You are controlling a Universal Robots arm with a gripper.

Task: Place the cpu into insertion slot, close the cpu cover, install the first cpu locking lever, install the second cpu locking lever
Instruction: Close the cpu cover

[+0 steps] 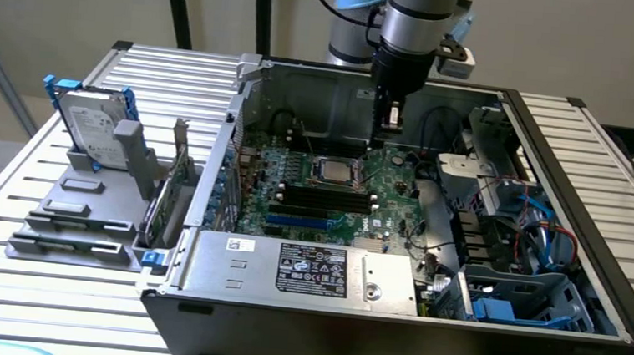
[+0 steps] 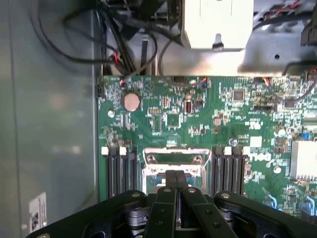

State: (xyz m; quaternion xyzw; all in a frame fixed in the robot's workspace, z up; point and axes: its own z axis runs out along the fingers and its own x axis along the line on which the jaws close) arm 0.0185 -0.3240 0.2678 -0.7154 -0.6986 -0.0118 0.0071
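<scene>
Hovering low inside the open computer case (image 1: 394,350), pincer (image 1: 383,143) with fingers (image 2: 170,181) pressed together, socket (image 1: 332,172) and its silvery metal cover (image 2: 173,157) just below the tips, memory slots (image 2: 121,171) on both sides

A table (image 1: 40,300) topped with silvery ribbed metal slats carries everything. A black computer case (image 1: 394,350) lies on its side on the slats with its open side up, taking the middle and the exterior view's right of the table top. Just beside it, toward the exterior view's left, a grey fixture (image 1: 73,227) rests flat on the slats, with a hard drive (image 1: 89,124) in a blue bracket standing upright in it.
</scene>
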